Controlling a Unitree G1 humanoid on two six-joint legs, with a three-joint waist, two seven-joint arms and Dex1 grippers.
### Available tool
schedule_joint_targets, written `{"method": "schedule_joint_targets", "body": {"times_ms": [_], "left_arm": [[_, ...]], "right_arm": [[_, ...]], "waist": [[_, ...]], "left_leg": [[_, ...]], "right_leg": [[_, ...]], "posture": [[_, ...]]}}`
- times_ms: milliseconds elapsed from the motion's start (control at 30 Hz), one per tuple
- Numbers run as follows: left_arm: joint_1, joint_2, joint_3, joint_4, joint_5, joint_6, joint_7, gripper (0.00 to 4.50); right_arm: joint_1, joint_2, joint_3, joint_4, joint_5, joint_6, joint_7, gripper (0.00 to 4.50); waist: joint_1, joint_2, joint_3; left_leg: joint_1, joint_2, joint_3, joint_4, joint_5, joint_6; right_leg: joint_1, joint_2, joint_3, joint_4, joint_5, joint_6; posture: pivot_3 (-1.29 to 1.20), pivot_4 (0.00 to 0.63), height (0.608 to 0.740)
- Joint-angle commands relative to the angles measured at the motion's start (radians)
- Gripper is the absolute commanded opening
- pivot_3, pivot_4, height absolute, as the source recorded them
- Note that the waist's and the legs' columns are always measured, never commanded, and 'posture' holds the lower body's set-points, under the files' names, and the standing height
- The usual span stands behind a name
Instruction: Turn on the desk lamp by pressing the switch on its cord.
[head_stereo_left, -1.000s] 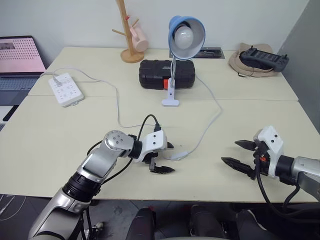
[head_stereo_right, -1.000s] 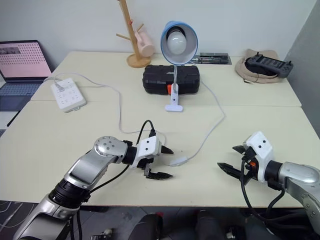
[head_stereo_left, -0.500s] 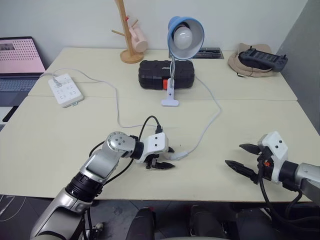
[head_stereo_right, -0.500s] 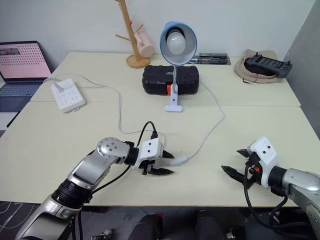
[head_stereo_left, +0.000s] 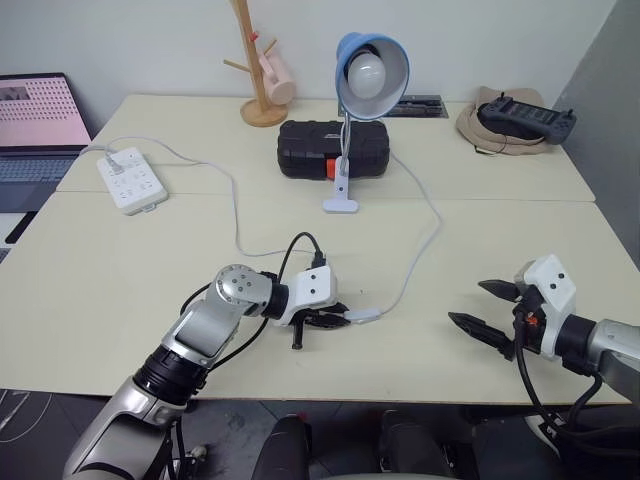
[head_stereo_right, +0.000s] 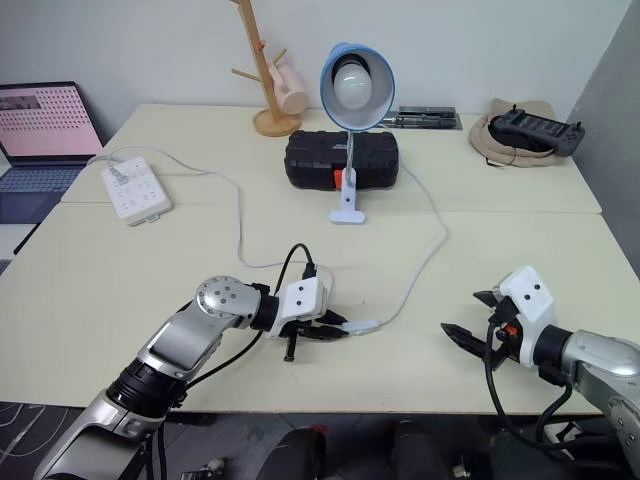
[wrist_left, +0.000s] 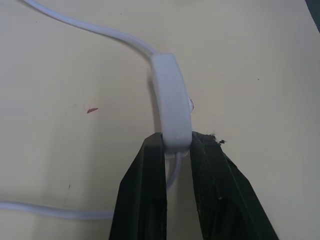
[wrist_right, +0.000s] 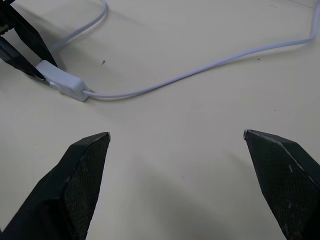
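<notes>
Tabletop (head_stereo_left: 120, 270) carries one desk lamp (head_stereo_left: 358, 110), one switch (wrist_left: 171, 102).

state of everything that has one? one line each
desk lamp: bulb unlit
switch: flat on table, one end pinched in left gripper
left gripper: shut on switch
right gripper: open, holds nothing
cord: slack on table
laptop: lid open, screen on
black case: closed

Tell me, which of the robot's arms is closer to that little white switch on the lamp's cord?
The left. Its fingers are closed on one end of the switch. The right gripper hangs open over the table off to the side, well clear of the switch and cord.
</notes>
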Motion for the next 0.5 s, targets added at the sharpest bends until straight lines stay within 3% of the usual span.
{"method": "schedule_joint_targets", "body": {"times_ms": [33, 200, 267, 500], "left_arm": [[-0.018, -0.05, 0.102, -0.027, -0.147, 0.174, 0.016, 0.38], [-0.117, -0.119, 0.352, 0.021, -0.488, 0.598, 0.044, 0.38], [-0.146, -0.133, 0.437, 0.044, -0.589, 0.725, 0.073, 0.38], [-0.182, -0.173, 0.585, 0.072, -0.768, 0.92, 0.18, 0.38]], "right_arm": [[-0.024, 0.014, -0.027, -0.039, 0.045, 0.013, -0.016, 4.5], [-0.105, 0.154, -0.029, 0.007, 0.216, 0.09, -0.104, 4.5], [-0.152, 0.286, -0.044, 0.057, 0.364, 0.123, -0.219, 4.5], [-0.323, 0.524, 0.016, 0.172, 0.853, 0.088, -0.55, 4.5]], "waist": [[0.0, 0.0, 0.0], [-0.002, 0.0, 0.0], [-0.004, 0.0, 0.0], [-0.006, 0.0, -0.001]], "left_leg": [[0.0, 0.0, 0.0, 0.0, 0.0, 0.0], [-0.001, 0.0, -0.002, 0.001, 0.0, 0.0], [0.0, 0.001, -0.002, 0.0, 0.0, 0.0], [0.0, 0.003, -0.006, 0.0, 0.0, 0.0]], "right_leg": [[0.0, 0.0, 0.0, 0.0, 0.0, 0.0], [0.0, 0.001, -0.001, 0.0, 0.0, 0.0], [0.0, 0.001, -0.002, 0.0, 0.0, 0.0], [-0.001, -0.001, 0.0, 0.001, 0.0, 0.0]], "posture": [[0.0, 0.15, 0.74], [0.0, 0.15, 0.74], [0.0, 0.15, 0.74], [0.0, 0.15, 0.74]]}}
